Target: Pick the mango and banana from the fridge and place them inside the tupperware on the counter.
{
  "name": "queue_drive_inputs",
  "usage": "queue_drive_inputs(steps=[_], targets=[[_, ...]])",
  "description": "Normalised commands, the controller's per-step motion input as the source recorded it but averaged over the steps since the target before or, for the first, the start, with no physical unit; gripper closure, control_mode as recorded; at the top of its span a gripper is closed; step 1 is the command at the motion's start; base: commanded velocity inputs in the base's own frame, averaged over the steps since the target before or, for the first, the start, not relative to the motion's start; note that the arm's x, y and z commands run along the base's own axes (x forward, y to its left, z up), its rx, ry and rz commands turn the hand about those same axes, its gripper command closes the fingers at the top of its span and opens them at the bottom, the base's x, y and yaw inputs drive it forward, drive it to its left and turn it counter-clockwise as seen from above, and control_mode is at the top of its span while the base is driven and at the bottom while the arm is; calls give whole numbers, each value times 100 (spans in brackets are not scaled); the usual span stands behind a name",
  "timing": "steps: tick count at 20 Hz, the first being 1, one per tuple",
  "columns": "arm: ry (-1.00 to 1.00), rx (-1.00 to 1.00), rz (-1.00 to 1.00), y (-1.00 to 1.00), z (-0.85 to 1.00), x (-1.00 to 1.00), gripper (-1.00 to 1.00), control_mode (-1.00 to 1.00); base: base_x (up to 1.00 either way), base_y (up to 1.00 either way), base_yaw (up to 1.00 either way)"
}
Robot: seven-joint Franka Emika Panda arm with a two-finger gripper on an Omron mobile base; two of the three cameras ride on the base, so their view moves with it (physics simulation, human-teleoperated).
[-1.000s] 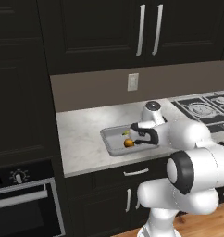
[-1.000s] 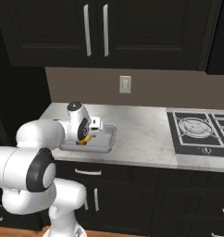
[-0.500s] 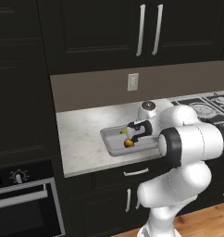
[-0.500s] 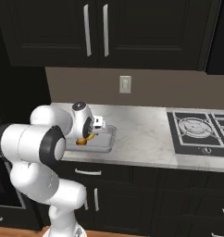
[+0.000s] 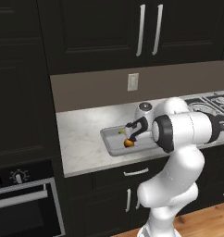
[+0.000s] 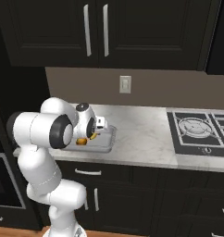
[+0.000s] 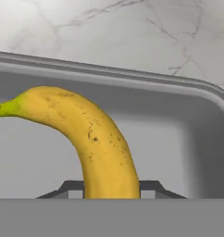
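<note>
Inside the tupperware (image 7: 197,92) lie the mango (image 5: 128,143) and the banana (image 7: 93,139), claw (image 7: 111,189) closed on the latter.

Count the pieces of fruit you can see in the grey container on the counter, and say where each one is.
2. The mango lies in the tupperware, near its front. The banana is over the tupperware floor, between the fingertips of the tool. More fruit may be hidden behind the arm.
</note>
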Motion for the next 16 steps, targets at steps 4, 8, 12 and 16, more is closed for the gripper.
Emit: queue_drive_inputs(steps=[4,8,12,16], targets=[[0,0,0,0,-22,29,100,-100,0,0,0],[0,0,0,0,-22,28,100,-100,0,0,0],[0,0,0,0,-26,9,100,-100,0,0,0],[-4,0,-3,0,-2,-11,-100,-100,0,0,0]])
